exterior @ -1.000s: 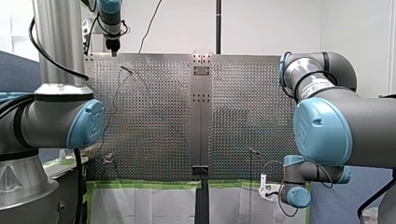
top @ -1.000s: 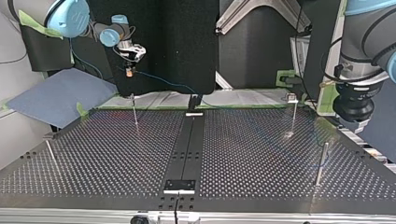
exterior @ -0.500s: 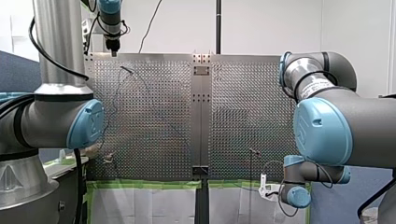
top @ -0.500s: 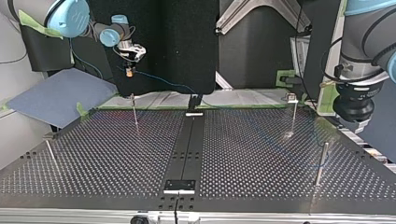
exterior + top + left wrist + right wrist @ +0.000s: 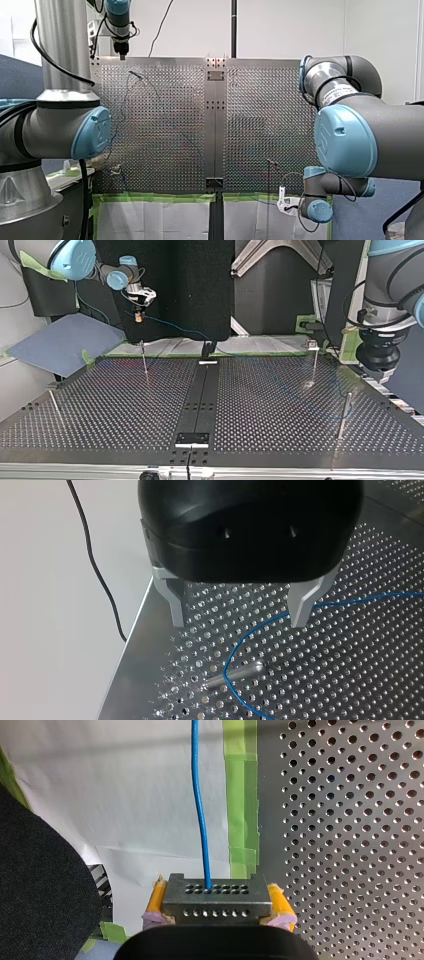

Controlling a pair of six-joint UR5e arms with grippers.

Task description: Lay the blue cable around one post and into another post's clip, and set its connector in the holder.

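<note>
Between my right claw's (image 5: 216, 907) yellow pads sat the connector (image 5: 215, 892), pinched, blue cable (image 5: 199, 810) running ahead; under my left claw (image 5: 240, 616) (spread, holding nothing) it curved round a post (image 5: 235, 674); a hard tug might have slipped that loop off.

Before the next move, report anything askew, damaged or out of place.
Nothing stands out. The blue cable curves by the post ahead of my open left gripper; my right gripper holds the connector squarely.

Left gripper (image 5: 239, 622) fingers spread; right gripper (image 5: 216, 892) clamps connector (image 5: 217, 904)
</note>
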